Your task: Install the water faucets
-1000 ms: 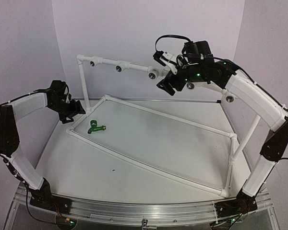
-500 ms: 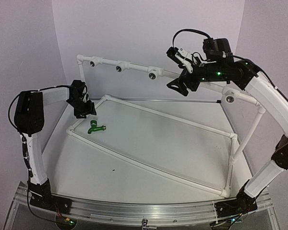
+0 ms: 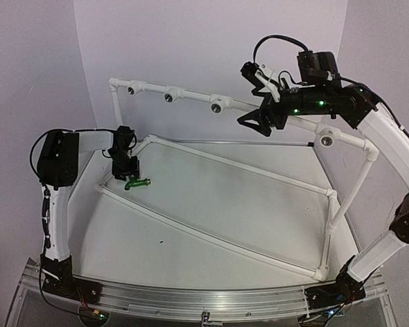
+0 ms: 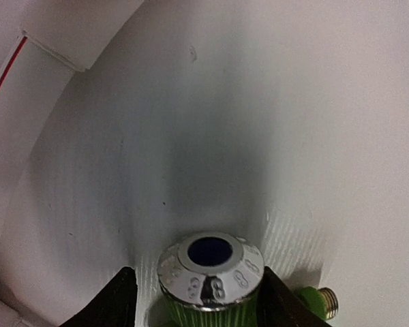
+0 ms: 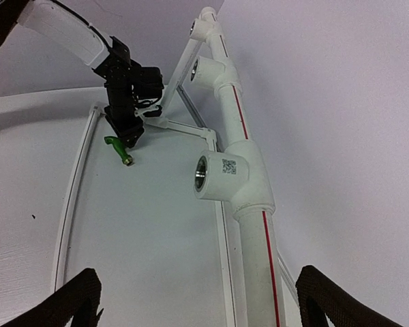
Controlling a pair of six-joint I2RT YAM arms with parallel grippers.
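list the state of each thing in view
faucet, lying flat, not installed
left gripper, jaws either side of the faucet, grip unclear
right gripper, open, empty, raised
tee sockets, empty

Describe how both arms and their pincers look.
The left arm and right arm have white shells with black joints. The left pincer and right pincer are black. A black cable loops above the right wrist, where green lights glow.
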